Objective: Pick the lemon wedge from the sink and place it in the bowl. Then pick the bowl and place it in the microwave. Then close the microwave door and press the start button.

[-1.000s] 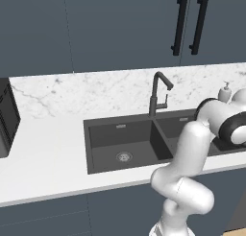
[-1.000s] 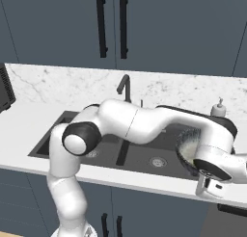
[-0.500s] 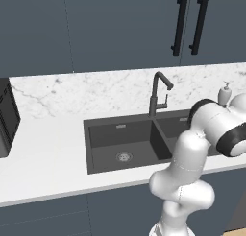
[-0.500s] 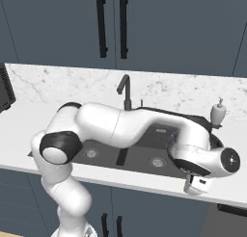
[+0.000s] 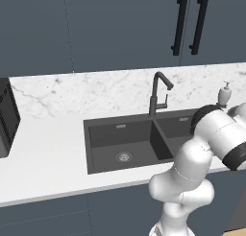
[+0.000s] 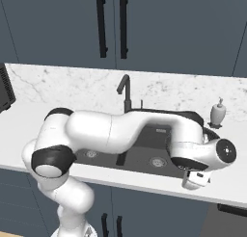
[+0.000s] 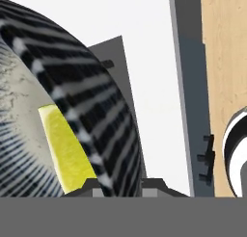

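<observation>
Right, hand view: claw (image 7: 118,185) pinched on the rim of the bowl (image 7: 91,111), which fills the left of frame, lemon wedge (image 7: 65,151) lying inside at lower left. Right base view: arm reaches to lower right past the counter (image 6: 29,120) edge; sink (image 6: 144,151) mid-frame, faucet (image 6: 124,89) behind it.

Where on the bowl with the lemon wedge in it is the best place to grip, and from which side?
Take the bowl by its thin ribbed wall at the rim, coming over the edge, one finger inside, one outside; it looks too wide to span. Keep beside the lemon wedge lying against the inner wall. The gripper is shut there.
</observation>
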You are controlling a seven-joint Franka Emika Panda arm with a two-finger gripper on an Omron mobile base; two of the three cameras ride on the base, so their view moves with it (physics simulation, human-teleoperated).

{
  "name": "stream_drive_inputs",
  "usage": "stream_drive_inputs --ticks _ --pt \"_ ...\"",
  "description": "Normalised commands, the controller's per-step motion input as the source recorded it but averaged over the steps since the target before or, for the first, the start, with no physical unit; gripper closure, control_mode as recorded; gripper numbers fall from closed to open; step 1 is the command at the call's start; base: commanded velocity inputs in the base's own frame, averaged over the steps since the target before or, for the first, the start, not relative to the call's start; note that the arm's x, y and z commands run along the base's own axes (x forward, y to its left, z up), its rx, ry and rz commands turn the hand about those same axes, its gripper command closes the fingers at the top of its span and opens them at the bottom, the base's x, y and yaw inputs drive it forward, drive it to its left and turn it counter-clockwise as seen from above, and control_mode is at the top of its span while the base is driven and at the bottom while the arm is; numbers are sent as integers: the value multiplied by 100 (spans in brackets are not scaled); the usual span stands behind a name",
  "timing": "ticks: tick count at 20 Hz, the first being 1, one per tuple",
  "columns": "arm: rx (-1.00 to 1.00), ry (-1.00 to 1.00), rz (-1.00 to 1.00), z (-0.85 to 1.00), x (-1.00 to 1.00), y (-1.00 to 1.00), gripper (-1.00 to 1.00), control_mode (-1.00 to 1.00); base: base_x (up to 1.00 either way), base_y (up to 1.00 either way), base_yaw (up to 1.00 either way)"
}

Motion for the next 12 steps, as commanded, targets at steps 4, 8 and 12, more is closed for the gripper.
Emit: stream_drive_inputs --ticks 4,8,12 --pt "0 0 0 4 -35 29 100 -100 0 0 0" --pt "0 0 0 0 -38 28 100 -100 0 0 0" --pt "0 1 0 0 -11 32 100 -100 0 0 0"
